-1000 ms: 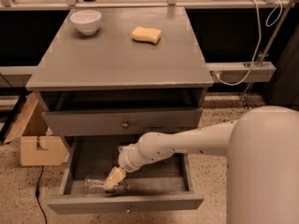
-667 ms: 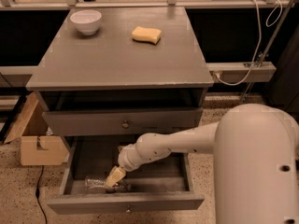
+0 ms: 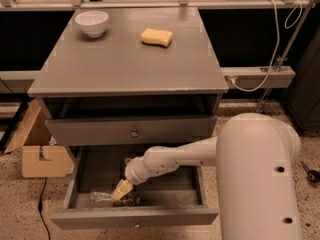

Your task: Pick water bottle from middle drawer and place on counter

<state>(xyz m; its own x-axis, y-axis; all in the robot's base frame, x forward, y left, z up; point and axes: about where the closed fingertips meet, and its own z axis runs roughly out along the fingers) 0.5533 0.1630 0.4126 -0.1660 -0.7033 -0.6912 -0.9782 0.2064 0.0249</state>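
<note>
The middle drawer (image 3: 135, 217) is pulled open at the bottom of the grey cabinet. The water bottle (image 3: 101, 197), clear and crinkly, lies on its side on the drawer floor near the front left, its dark label end towards the right. My gripper (image 3: 121, 190) reaches down into the drawer on a white arm from the right. Its yellowish tip is right at the bottle's middle. The counter (image 3: 125, 69) is the flat grey top of the cabinet above.
A white bowl (image 3: 91, 22) and a yellow sponge (image 3: 156, 37) sit at the back of the counter. A closed drawer front with a dark knob (image 3: 133, 133) is above the open drawer. A cardboard box (image 3: 40, 156) stands on the floor to the left. My bulky white arm link (image 3: 260, 179) fills the lower right.
The gripper stays at the bottle in the drawer. The big white arm link on the right has shifted a little to the left.
</note>
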